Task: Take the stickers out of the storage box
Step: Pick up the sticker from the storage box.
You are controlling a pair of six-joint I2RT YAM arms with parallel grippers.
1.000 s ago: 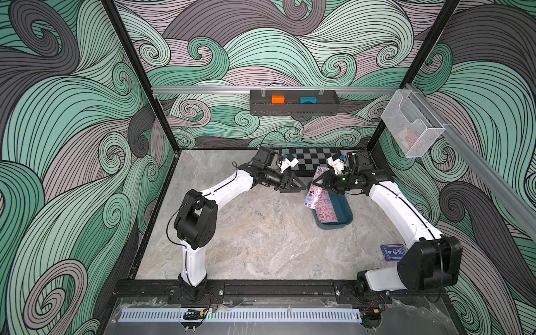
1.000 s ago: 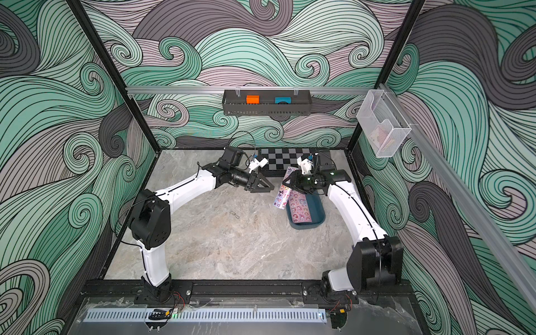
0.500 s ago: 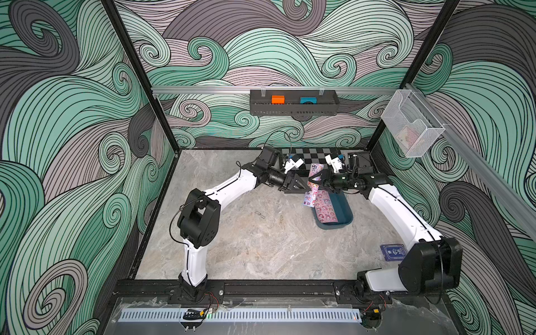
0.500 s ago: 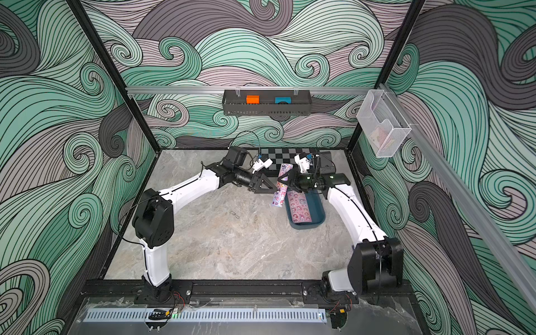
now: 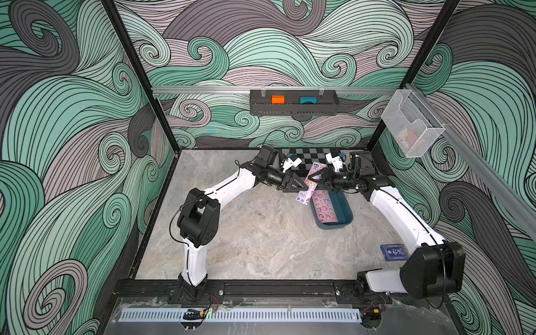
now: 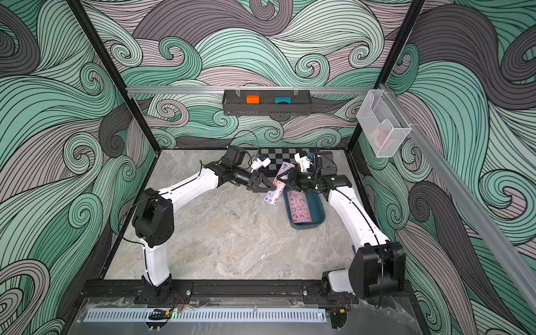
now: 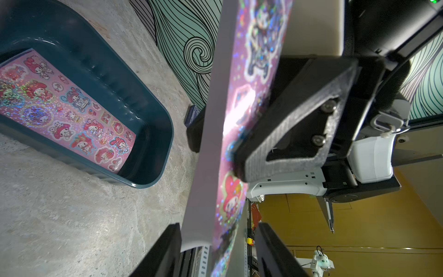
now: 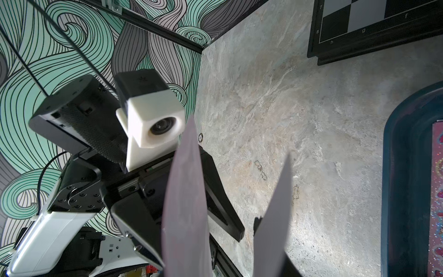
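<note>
Stickers (image 5: 307,193) now between left fingers (image 7: 165,251), previously apart

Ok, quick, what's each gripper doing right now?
Left gripper: open, straddling the sticker sheet, not gripping it.
Right gripper: closed, holding the sticker sheet.

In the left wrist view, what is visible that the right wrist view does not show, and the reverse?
Only the left wrist view shows the printed purple face of the held stickers, the right claw clamping them, the whole pink sheet inside the storage box, and the dark blue card pack. Only the right wrist view shows the chessboard and the left arm's wrist camera. Both show the held stickers, the box and the marble table.
</note>
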